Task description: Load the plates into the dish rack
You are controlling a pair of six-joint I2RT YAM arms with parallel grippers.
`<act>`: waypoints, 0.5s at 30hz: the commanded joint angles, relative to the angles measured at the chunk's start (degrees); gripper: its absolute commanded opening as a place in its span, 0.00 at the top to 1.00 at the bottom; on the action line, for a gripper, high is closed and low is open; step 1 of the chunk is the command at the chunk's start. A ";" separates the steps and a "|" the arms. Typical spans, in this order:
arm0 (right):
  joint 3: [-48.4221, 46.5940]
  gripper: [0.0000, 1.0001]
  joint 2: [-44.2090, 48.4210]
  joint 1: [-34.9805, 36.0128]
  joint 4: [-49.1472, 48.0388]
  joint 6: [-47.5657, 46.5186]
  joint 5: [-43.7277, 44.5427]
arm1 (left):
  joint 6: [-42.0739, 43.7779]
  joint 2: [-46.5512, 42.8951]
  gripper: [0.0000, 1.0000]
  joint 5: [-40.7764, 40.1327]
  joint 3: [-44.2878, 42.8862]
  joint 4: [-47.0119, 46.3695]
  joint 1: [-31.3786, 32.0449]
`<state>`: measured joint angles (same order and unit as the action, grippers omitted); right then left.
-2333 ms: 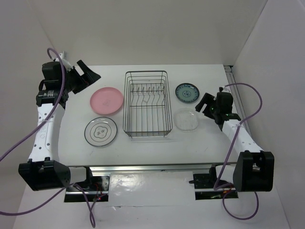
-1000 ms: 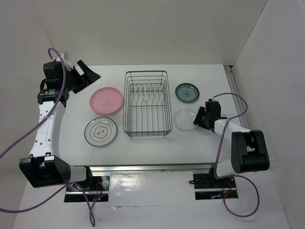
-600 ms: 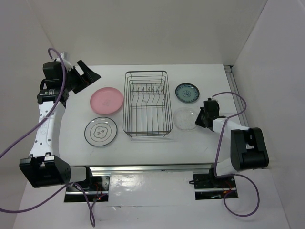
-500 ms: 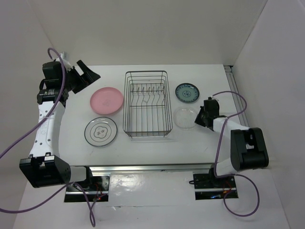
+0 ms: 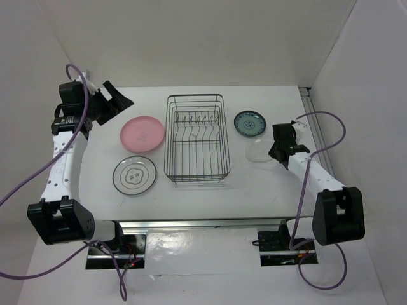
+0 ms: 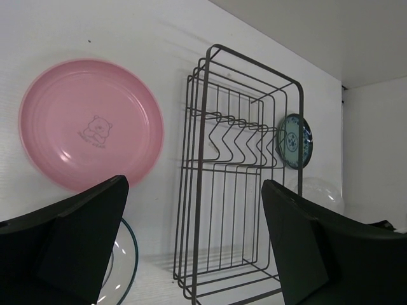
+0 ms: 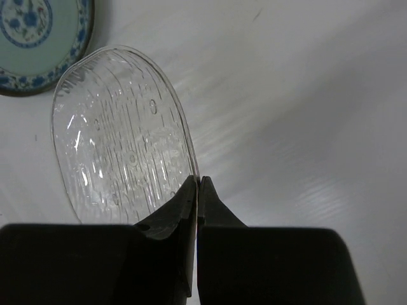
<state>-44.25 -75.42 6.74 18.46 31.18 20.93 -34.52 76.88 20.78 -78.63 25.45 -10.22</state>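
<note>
Glass plate (image 5: 259, 151) is pinched by its rim in the right gripper (image 5: 278, 150), at 3 o'clock of the rack (image 5: 195, 138) and 5 o'clock of the teal plate (image 5: 250, 123). Pink plate (image 5: 142, 133) and white plate (image 5: 134, 175) lie flat at the rack's 9 o'clock.

Left wrist view: the left gripper (image 6: 194, 184) stands wide and holds nothing.

Right wrist view: the jaws are clamped on the glass edge, with the teal plate at 11 o'clock. The hold looks thin, so carry slowly, keep the plate on edge and line it with a prong slot before lowering.
</note>
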 commanded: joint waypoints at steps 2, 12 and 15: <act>-10.31 1.00 5.10 3.45 8.95 3.27 14.20 | 1.48 3.79 0.00 1.29 -0.47 -0.59 -0.33; -31.06 1.00 -0.95 14.07 18.10 0.03 27.48 | 3.15 7.84 0.01 -3.28 -2.49 3.99 -0.33; -35.98 1.00 -4.55 17.76 18.10 -3.05 30.22 | 3.67 7.84 0.01 -3.99 -2.49 4.51 -0.33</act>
<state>-76.23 -77.25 21.45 33.52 30.59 44.29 -32.71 85.19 17.58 -78.89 30.04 -10.28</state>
